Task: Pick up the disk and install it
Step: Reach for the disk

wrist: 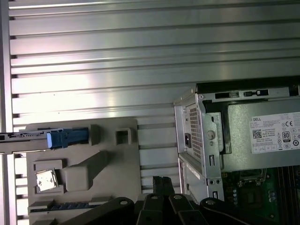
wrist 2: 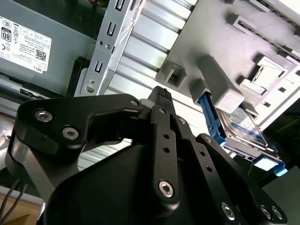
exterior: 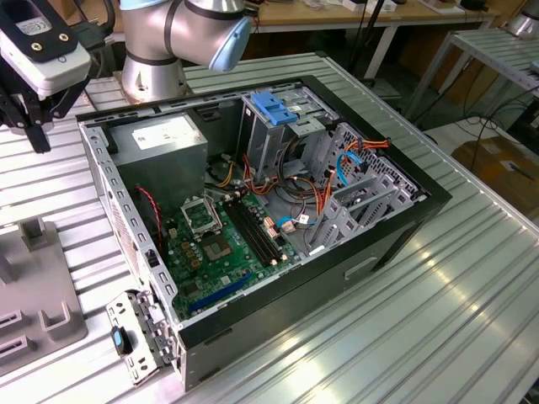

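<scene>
1. Black linkage gripper (wrist 2: 161, 93): hovers over the slatted aluminium table (exterior: 438, 320) at the exterior view's far left, outside the open black computer case (exterior: 278, 307). Its fingers are closed together and hold nothing.
2. Flat silver-grey disk in a bright blue carrier rail (wrist 2: 243, 133): stands on edge in a slot of the grey plastic fixture (wrist 2: 220, 56), near the gripper but apart from it.
3. Hazards, as judged: closed fingers would knock the disk rather than grasp it. A skewed pull could bind it in the slot. The orange cables (exterior: 321, 200) beside the tall grey drive cage (exterior: 261, 143) could snag on insertion.
4. Views: the second wrist view gives the disk's flat face, the first wrist view its thin edge, and the exterior view the case interior.
</scene>
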Robot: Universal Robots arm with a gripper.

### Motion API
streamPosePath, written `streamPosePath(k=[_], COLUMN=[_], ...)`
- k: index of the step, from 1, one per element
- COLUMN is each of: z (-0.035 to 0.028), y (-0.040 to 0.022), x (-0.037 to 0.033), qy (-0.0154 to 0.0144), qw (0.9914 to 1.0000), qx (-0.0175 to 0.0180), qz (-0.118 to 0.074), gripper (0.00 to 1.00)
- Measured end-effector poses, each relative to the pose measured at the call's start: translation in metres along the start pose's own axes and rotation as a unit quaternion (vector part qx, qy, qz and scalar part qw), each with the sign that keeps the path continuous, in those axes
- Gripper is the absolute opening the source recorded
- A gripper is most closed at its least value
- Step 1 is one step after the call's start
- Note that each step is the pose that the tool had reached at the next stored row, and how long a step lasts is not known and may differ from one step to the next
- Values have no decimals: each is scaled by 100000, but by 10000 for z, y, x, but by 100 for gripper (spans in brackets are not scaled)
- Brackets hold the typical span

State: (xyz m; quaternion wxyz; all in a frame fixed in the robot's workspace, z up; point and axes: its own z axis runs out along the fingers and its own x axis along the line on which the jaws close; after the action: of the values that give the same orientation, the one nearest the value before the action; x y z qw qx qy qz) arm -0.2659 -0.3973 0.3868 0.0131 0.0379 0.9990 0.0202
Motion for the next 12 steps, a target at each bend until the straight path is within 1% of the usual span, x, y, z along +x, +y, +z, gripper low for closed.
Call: streamPosePath(k=[4, 7, 12], z=[2, 2, 3], y=[-3, -4, -7], x=[99, 157, 197], qy=[-3, 0, -5], qw=[100000, 100000, 100000], qx=[22, 50, 61], qz=[-4, -4, -3], gripper=[11, 11, 11])
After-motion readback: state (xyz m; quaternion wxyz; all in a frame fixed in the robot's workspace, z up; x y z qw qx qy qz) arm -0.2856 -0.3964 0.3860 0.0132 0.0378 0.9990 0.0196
